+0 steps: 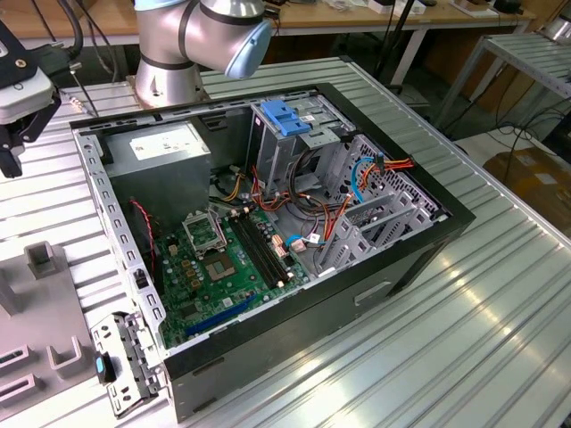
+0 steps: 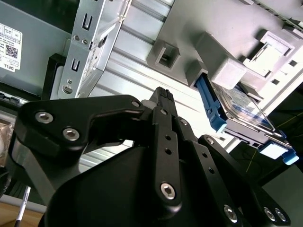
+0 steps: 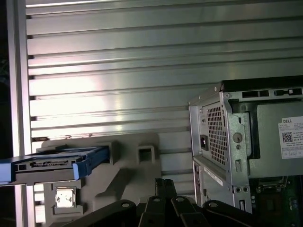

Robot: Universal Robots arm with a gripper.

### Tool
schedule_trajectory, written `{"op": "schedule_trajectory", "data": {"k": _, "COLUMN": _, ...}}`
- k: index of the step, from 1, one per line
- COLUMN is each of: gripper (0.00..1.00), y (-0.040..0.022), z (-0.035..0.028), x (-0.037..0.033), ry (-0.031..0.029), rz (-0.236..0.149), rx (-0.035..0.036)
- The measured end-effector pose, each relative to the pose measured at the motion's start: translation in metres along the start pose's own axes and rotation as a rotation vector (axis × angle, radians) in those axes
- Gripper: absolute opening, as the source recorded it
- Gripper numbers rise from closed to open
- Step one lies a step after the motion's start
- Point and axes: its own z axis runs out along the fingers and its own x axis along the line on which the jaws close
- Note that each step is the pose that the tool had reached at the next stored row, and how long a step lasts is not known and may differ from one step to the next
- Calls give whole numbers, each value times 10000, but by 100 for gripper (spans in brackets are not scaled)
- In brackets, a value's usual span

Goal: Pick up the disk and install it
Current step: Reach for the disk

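disk (image 3: 52, 165): you have one
computer case (image 1: 419, 259): one
power-supply box (image 1: 165, 152): one
motherboard (image 1: 223, 267): one

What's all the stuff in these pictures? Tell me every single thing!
disk: one, dark with blue side rails, resting in the grey holder.
grey holder: one, grey, on the table beside the computer case.
computer case: one, black, open, on the table.
power-supply box: one, grey, inside the case.
circuit board: one, green, on the case floor.
blue bracket: one, blue, atop the metal drive cage.
table: one, ribbed silver, under everything.
arm: one, silver-grey, behind the case.
tool: one, black, shut, holding nothing, apart from the disk.
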Motion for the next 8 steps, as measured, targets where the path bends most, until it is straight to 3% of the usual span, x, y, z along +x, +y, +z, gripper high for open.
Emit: {"op": "schedule_trajectory", "data": {"k": 8, "gripper": 11, "y": -4, "z": 1, "x": 54, "ry": 8, "rz": 1, "rx": 0}}
